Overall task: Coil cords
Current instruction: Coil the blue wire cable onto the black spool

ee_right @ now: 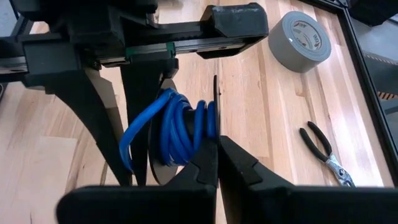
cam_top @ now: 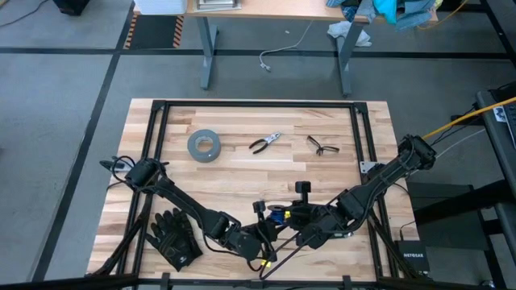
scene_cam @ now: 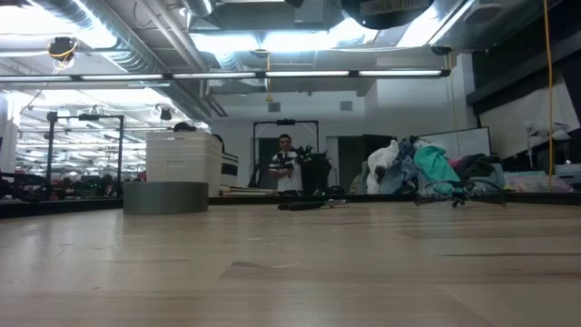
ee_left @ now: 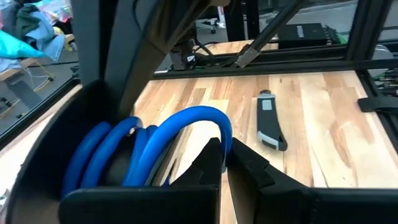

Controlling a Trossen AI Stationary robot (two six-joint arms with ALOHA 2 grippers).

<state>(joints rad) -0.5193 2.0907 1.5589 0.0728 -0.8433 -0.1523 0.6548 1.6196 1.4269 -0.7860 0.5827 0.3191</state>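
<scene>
Both hands pinch the cords well above the table's six o'clock half, left hand and right hand fully closed; best keep tension even; loops stay stacked

A small flat black box lying off the wooden worktop's near right corner carries the white word "NETGEAR". The thick grey ring of duct tape has black print inside its core, too small to read.
</scene>
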